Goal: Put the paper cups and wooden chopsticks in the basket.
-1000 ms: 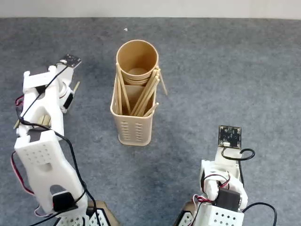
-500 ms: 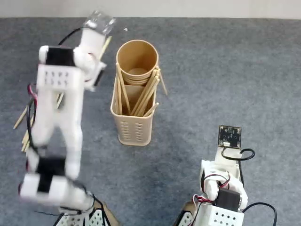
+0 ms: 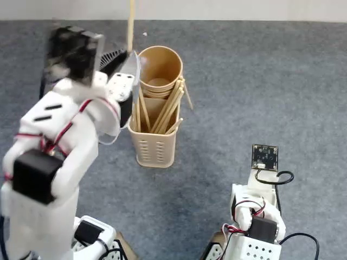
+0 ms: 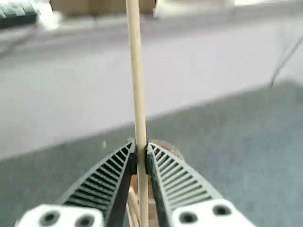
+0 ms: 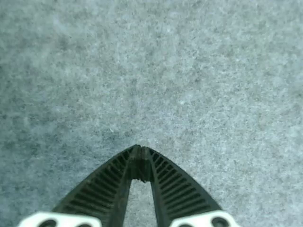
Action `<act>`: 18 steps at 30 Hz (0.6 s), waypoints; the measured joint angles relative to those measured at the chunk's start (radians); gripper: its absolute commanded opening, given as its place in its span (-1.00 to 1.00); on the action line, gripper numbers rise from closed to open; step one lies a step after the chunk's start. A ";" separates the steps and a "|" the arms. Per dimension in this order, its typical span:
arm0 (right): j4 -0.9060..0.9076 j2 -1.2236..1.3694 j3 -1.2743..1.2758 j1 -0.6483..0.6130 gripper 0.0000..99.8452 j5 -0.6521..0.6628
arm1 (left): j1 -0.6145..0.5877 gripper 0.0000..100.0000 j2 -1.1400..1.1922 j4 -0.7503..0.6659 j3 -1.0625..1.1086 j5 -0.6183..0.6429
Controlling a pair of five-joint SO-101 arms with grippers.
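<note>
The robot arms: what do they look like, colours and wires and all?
The left arm and right arm are white plastic with black motors and loose red, black and white cables. The left hand and right hand have black, ribbed, tapering fingers.

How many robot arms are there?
2. The left arm is raised beside the basket, jaws shut on one chopstick. The right arm sits folded, apart from the basket, jaws shut over the grey carpet.

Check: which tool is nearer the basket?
Left. The left tool, shut on a chopstick, is at the rim of the basket beside the paper cups; the right tool sits over the carpet, well away.
</note>
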 measured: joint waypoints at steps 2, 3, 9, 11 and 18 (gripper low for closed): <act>0.000 0.000 0.000 0.000 -0.99 0.000 | 0.029 -0.99 -0.026 -0.032 0.021 0.006; 0.000 0.000 0.000 0.000 -0.99 0.000 | 0.048 -0.99 -0.032 -0.040 0.025 0.008; 0.000 0.000 0.000 0.000 -0.99 0.000 | 0.110 -0.98 -0.040 -0.054 0.074 0.008; 0.000 0.000 0.000 0.000 -0.99 0.000 | 0.109 -0.98 -0.040 -0.057 0.137 0.008; 0.000 0.000 0.000 0.000 -0.99 0.000 | 0.041 -0.68 -0.048 -0.091 0.282 0.008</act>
